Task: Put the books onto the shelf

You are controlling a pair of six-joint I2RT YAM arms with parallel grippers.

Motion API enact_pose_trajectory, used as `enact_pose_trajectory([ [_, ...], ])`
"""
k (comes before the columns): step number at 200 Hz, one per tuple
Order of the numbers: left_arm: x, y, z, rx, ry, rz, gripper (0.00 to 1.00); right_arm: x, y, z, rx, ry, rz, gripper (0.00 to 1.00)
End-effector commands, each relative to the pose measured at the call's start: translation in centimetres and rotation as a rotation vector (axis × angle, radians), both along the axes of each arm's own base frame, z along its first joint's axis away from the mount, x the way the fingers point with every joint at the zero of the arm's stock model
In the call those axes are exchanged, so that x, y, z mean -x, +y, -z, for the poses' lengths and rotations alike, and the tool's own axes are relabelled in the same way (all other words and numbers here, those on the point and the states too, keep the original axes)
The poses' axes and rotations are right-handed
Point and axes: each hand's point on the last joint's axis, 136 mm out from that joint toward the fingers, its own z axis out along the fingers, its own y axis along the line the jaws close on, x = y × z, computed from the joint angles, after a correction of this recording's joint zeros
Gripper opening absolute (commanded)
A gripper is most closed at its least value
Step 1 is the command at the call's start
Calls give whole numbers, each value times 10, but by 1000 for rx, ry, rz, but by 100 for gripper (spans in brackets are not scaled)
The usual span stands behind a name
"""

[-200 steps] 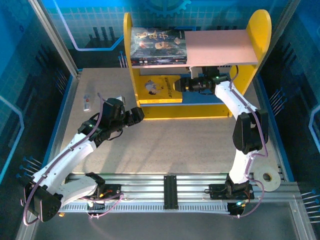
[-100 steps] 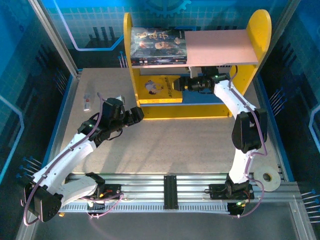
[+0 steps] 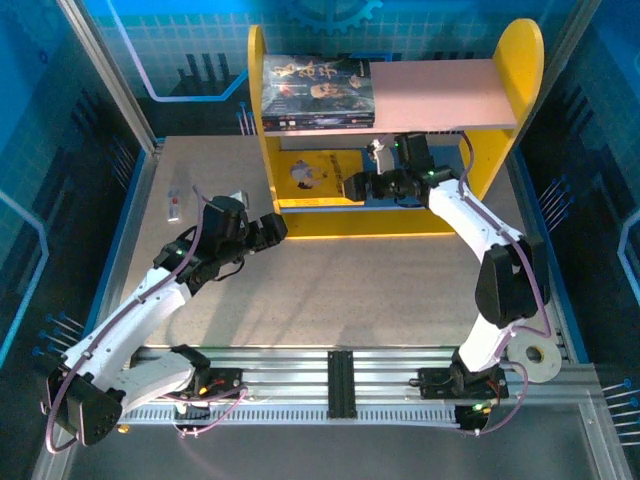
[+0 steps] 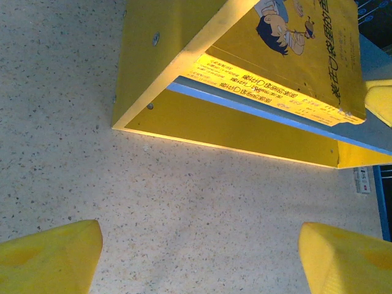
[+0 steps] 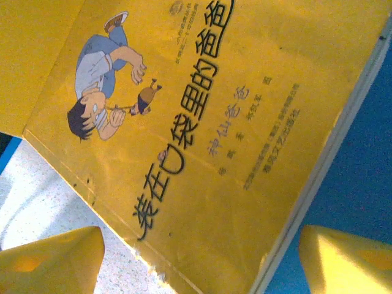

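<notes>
While left hand (image 4: 199,248) and right hand (image 5: 199,248) gape empty | yellow books (image 5: 202,122) — cartoon-boy cover — on shelf (image 3: 524,60)

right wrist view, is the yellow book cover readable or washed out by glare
Right wrist: the yellow book is sharp, title readable, no glare; the jaws at the bottom corners blur. Left wrist: the book edges glow overbright inside the shelf.
</notes>
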Motion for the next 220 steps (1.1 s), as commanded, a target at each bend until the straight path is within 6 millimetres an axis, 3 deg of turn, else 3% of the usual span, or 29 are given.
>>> enact_pose_trajectory([
  [1, 0, 6, 3, -17, 4, -9, 84, 4, 4, -55, 3, -212, -6, 87],
  [40, -2, 3, 4, -10, 6, -5, 85, 21, 10, -46, 89, -244, -19, 92],
  [88, -1, 3, 3, -6, 3, -3, 85, 28, 14, -27, 188, -251, -27, 91],
  [220, -2, 3, 8, -3, 9, -2, 85, 21, 11, 2, 283, -254, 15, 90],
])
